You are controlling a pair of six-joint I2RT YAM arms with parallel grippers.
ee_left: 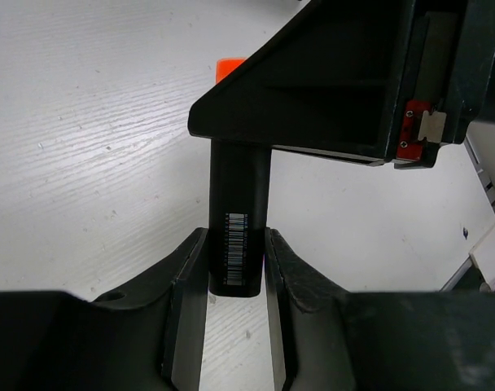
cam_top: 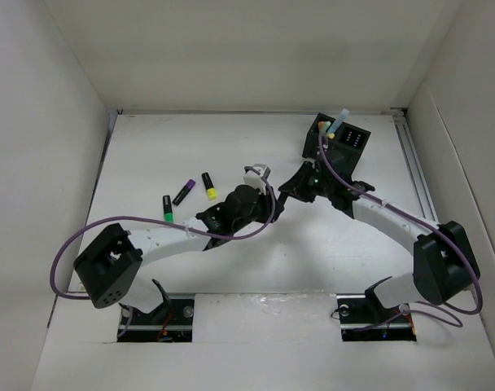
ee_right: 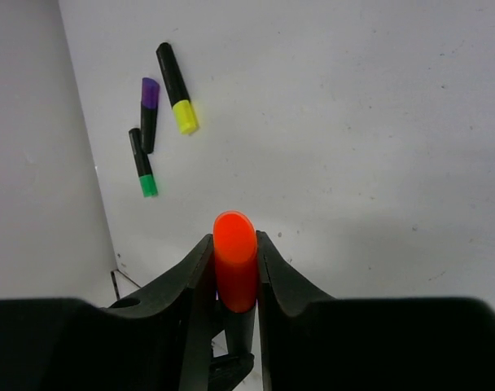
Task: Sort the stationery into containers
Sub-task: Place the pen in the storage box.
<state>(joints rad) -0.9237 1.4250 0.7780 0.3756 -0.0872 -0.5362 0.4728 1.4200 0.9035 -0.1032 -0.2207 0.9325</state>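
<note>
Short black marker (ee_left: 239,183) with barcode label and orange cap, held above mid-table, left gripper (ee_left: 236,244) clamped on barrel, right gripper (ee_right: 234,248) clamped on cap, green-ended marker (cam_top: 168,208), purple-ended marker (cam_top: 183,191), yellow-ended marker (cam_top: 208,186) lying left, bare table (cam_top: 231,138) beyond, organiser box (cam_top: 355,142) near far-right wall.

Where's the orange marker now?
The marker is mid-table in the top view, between both tools: right tool on its orange cap, left tool on its barrel.
</note>
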